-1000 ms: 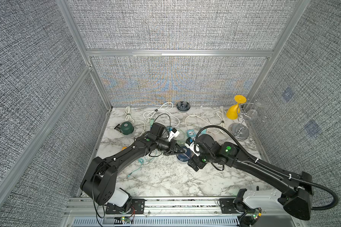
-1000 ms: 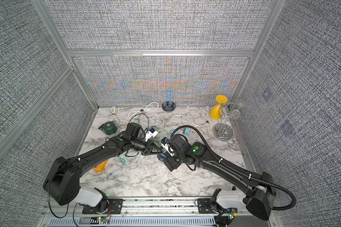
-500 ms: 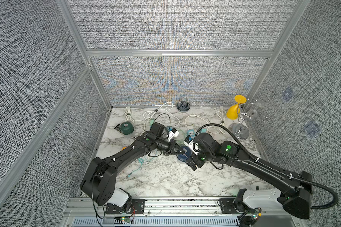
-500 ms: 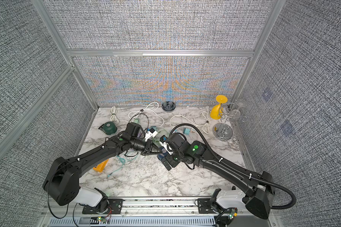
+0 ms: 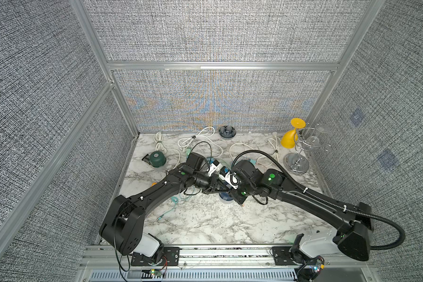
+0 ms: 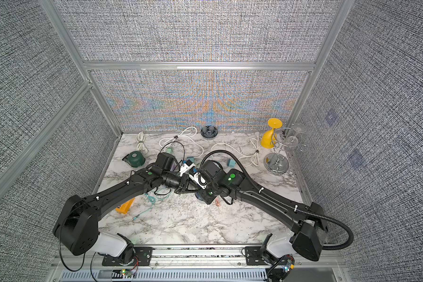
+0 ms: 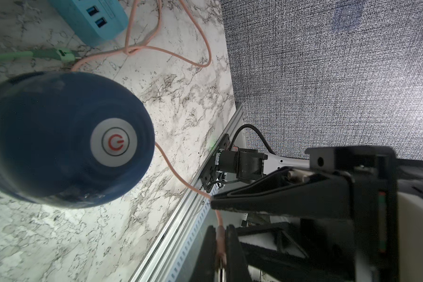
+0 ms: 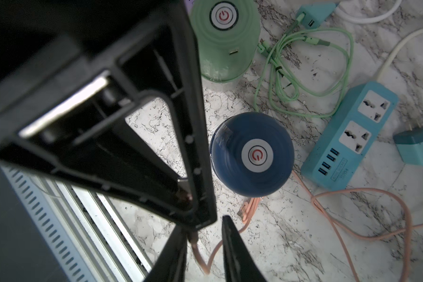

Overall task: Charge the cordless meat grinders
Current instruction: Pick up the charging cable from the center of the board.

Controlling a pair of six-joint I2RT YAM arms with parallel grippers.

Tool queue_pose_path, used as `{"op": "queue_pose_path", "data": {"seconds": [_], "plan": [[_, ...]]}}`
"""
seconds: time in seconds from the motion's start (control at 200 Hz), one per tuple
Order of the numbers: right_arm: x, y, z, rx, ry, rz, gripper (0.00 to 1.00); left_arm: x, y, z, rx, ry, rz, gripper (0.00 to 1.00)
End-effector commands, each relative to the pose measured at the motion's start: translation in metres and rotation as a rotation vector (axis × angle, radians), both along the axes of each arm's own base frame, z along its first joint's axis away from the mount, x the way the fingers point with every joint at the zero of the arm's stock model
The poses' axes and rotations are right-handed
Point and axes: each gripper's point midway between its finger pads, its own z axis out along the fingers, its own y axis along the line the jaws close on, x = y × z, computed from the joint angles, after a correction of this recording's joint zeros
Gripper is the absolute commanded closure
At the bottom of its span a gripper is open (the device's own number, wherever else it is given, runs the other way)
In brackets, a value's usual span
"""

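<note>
The navy blue meat grinder [image 8: 252, 156] stands upright on the marble top, its white button [image 7: 114, 142] facing up; in a top view it [image 5: 224, 195] peeks out under the two wrists. The mint green grinder [image 8: 225, 41] stands just beyond it. The dark green grinder [image 5: 157, 158] sits far left in both top views [image 6: 136, 158]. My left gripper [image 7: 220, 229] is shut on the plug of a pink cable [image 7: 220, 241]. My right gripper [image 8: 205, 234] hovers tip to tip with it, jaws apart, with the pink cable [image 8: 198, 254] hanging between them beside one jaw.
A blue power strip [image 8: 347, 141] lies beside the navy grinder, with a coiled green cable [image 8: 303, 73] and a teal adapter [image 8: 415, 146] nearby. An orange power strip [image 6: 125, 207] lies front left. A yellow glass [image 5: 291, 139], a wire glass rack [image 5: 300, 161] and a dark dish [image 5: 227, 131] stand at the back.
My right gripper has edged in toward the left gripper's tips above the navy grinder. The left arm has stayed put with the pink plug.
</note>
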Motion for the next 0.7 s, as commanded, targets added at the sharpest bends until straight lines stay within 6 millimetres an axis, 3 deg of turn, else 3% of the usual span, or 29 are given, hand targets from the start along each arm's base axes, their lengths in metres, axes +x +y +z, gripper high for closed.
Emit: {"op": "queue_pose_path", "data": {"seconds": [0.0, 0.25, 0.46, 0.595, 0.625, 0.695], "plan": [[0.0013, -0.0003, 0.0024, -0.005, -0.016, 0.007, 0.74, -0.0034, 0.0008, 0.0046, -0.018, -0.002, -0.016, 1.00], [0.0013, 0.0001, 0.0021, 0.000, -0.014, 0.003, 0.83, -0.0034, -0.0004, 0.0071, -0.029, 0.002, -0.019, 1.00], [0.0031, -0.0010, 0.0062, 0.008, -0.033, -0.005, 0.84, -0.0037, -0.0010, 0.0100, -0.038, 0.003, -0.019, 1.00], [0.0039, -0.0026, 0.0098, 0.015, -0.043, -0.012, 1.00, -0.0030, -0.0010, 0.0108, -0.040, 0.001, -0.017, 1.00], [0.0032, -0.0028, 0.0106, 0.016, -0.043, -0.010, 1.00, -0.0031, -0.0010, 0.0102, -0.038, 0.002, -0.017, 0.90], [0.0017, -0.0047, 0.0101, 0.011, -0.041, -0.008, 1.00, -0.0013, 0.0000, 0.0106, -0.032, -0.002, -0.005, 0.54]]}}
